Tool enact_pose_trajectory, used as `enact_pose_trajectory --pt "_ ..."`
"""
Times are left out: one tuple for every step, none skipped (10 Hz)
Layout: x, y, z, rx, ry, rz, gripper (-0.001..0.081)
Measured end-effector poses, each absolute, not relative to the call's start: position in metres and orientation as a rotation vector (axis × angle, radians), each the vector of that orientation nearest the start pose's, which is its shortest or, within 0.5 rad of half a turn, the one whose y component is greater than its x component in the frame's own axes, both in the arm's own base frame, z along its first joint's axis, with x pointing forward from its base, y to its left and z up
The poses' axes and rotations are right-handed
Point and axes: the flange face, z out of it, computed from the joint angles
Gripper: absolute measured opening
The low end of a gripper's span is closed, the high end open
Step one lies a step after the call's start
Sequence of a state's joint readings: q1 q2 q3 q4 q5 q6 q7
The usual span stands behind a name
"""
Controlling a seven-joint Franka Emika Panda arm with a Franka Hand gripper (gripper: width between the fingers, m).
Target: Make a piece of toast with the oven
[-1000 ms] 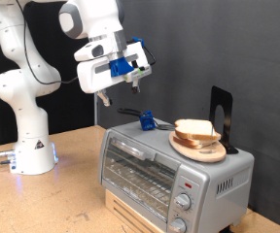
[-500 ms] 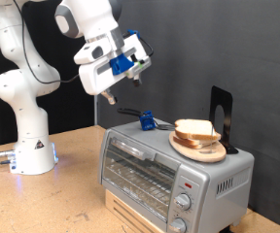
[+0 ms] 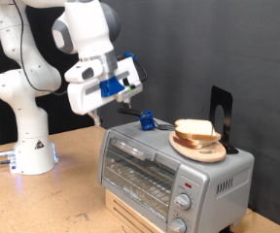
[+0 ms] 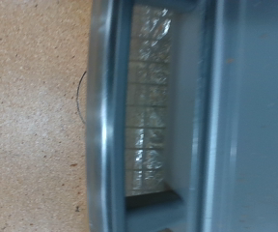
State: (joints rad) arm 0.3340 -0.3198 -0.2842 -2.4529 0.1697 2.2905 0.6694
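Observation:
The silver toaster oven (image 3: 169, 170) stands on a wooden box at the exterior view's lower right, its glass door shut. Its door glass and wire rack show in the wrist view (image 4: 153, 116). Pale bread slices (image 3: 195, 128) lie stacked on a round wooden plate (image 3: 200, 149) on the oven's top. No single slice lies apart from that stack. My gripper (image 3: 98, 115) hangs above the oven's top left corner, pointing down, with nothing seen between its fingers. The fingers do not show in the wrist view.
A small blue tool (image 3: 147, 121) with a dark handle lies on the oven's top, left of the plate. A black upright stand (image 3: 221, 116) is behind the plate. The robot base (image 3: 33, 150) stands on the wooden table (image 3: 52, 199) at the left.
The gripper has moved down a little, closer to the oven's top left corner.

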Motion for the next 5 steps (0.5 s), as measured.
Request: enact_pose_trajectory --pt "0.455 0.025 0.415 -2.711 1.015 -0.075 0.0809" --pt "0.455 0.027 0.403 -2.728 1.017 -0.07 0.0809" --pt "0.455 0.028 0.391 -2.747 1.016 -0.069 0.0809" --pt "0.454 0.027 0.379 -2.763 1.017 -0.074 0.0809" --pt "0.454 0.026 0.367 -2.777 1.019 -0.088 0.0809"
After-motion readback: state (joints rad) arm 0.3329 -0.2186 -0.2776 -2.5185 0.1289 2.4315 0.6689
